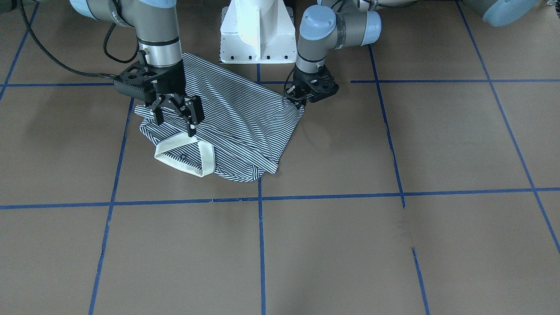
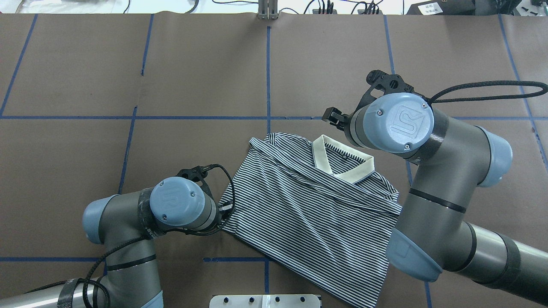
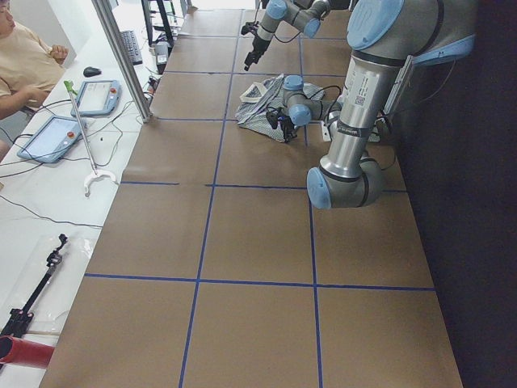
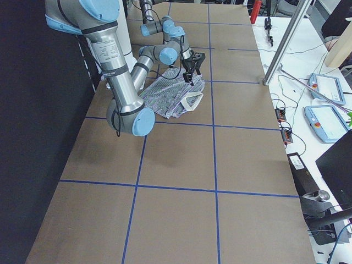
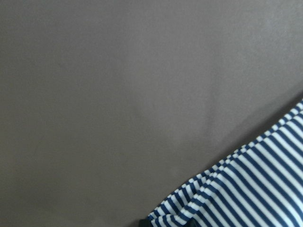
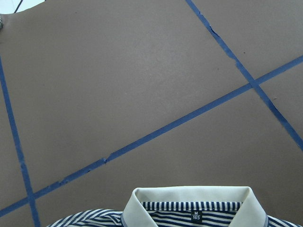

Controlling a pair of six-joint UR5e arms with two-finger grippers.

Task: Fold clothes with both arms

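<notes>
The striped polo shirt [image 1: 236, 127] lies crumpled on the brown table close to the robot's base, its cream collar [image 1: 183, 155] towards the far side; it also shows in the overhead view [image 2: 299, 205]. My left gripper [image 1: 301, 99] is low at the shirt's corner and closing on the fabric, which rises to it; the left wrist view shows that striped corner [image 5: 255, 184]. My right gripper [image 1: 175, 126] is open and empty, hanging just above the shirt by the collar. The right wrist view shows the collar [image 6: 189, 195] and a size label below it.
The white pedestal base [image 1: 258, 35] stands just behind the shirt. Blue tape lines [image 1: 261, 227] divide the brown table surface into squares. A seated operator [image 3: 24, 65] and tablets [image 3: 52, 137] are on a side bench. Black cables [image 2: 483, 87] trail from the arms.
</notes>
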